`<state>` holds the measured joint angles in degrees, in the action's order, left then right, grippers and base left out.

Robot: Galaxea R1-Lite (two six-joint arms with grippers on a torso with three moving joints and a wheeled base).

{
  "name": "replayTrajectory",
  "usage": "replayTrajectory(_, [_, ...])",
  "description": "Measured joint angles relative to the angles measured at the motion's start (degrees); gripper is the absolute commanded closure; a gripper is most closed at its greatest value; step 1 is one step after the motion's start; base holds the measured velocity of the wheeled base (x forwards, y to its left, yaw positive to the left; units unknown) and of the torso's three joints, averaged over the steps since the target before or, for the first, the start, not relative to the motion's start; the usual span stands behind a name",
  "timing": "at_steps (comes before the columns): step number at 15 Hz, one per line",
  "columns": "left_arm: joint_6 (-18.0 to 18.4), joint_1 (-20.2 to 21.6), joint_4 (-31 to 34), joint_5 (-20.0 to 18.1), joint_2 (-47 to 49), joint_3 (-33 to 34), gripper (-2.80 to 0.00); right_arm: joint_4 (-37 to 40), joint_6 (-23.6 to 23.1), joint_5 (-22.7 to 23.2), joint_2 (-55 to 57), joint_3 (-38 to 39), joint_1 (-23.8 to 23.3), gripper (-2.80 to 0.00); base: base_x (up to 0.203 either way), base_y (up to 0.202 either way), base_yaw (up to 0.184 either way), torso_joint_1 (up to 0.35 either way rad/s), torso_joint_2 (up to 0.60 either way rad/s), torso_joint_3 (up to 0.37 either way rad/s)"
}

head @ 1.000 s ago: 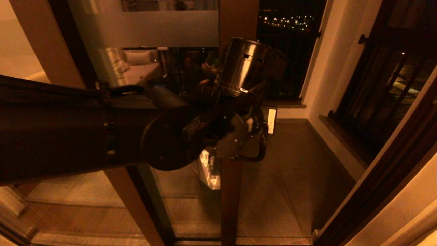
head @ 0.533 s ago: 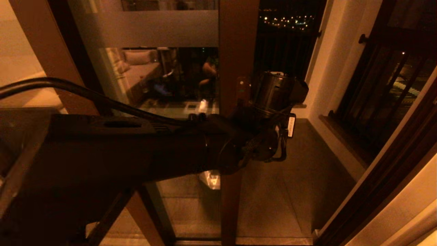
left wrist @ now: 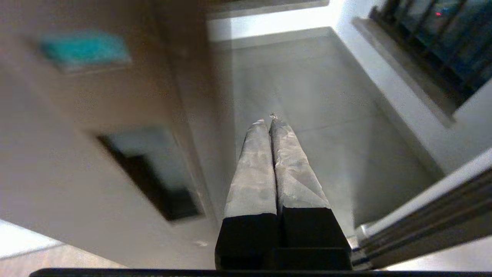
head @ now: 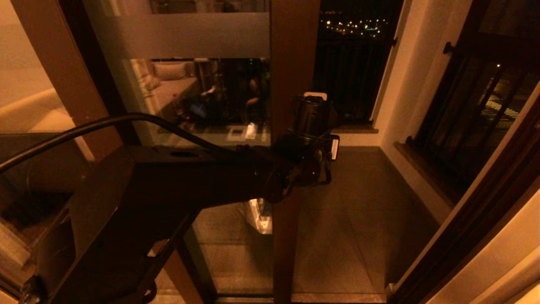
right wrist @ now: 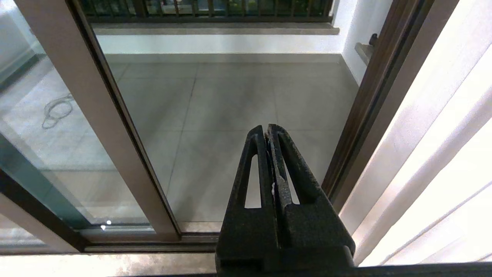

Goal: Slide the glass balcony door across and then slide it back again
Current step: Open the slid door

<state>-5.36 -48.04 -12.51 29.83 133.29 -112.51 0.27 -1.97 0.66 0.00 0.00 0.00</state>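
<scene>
Reaching from nine o'clock toward centre in the head view: left arm, dark, cable looped over it, wrist beside the stile.

Item: glass balcony door (head: 190, 126). Clear pane with a wide frosted band (head: 185, 36) at eleven o'clock; dark brown stile (head: 291, 50) running twelve to six through centre. Stands part-way across the opening, with the gap on its three o'clock side. In the left wrist view the stile (left wrist: 115, 96) fills the nine o'clock half, with a dark recessed handle (left wrist: 153, 177) in it.

Item: left gripper (left wrist: 271, 119). Fingers (left wrist: 253, 173) pressed flat together, nothing between them. Lies just beside the stile's edge at the handle; contact with it cannot be told. Tips point over the balcony floor (head: 363, 219).

Item: railing (head: 476, 109), dark bars, two o'clock, above a pale low wall.

Item: right gripper (right wrist: 268, 129). Seen in its own wrist view only; clenched empty, well apart from the door, aimed at the floor tiles (right wrist: 230, 115) through the opening.
</scene>
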Motion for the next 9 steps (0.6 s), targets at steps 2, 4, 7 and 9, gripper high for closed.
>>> replayTrajectory(2, [0.9,1.3,-0.1,0.1,0.1,0.0,0.0,0.0,0.0,0.0,0.0,0.0,0.0,0.0,0.0,0.0,0.0,0.0,0.0,0.0])
replayTrajectory(4, [2.0,2.3,-0.3,1.5,0.4,0.0,0.0,0.0,0.0,0.0,0.0,0.0,0.0,0.0,0.0,0.0,0.0,0.0,0.0,0.0])
replayTrajectory(7, [2.1,2.9,-0.3,2.4,0.4,0.2,0.0,0.0,0.0,0.0,0.0,0.0,0.0,0.0,0.0,0.0,0.0,0.0,0.0,0.0])
replayTrajectory(9, [2.1,3.1,-0.2,2.6,0.2,0.6,0.0,0.0,0.0,0.0,0.0,0.0,0.0,0.0,0.0,0.0,0.0,0.0,0.0,0.0])
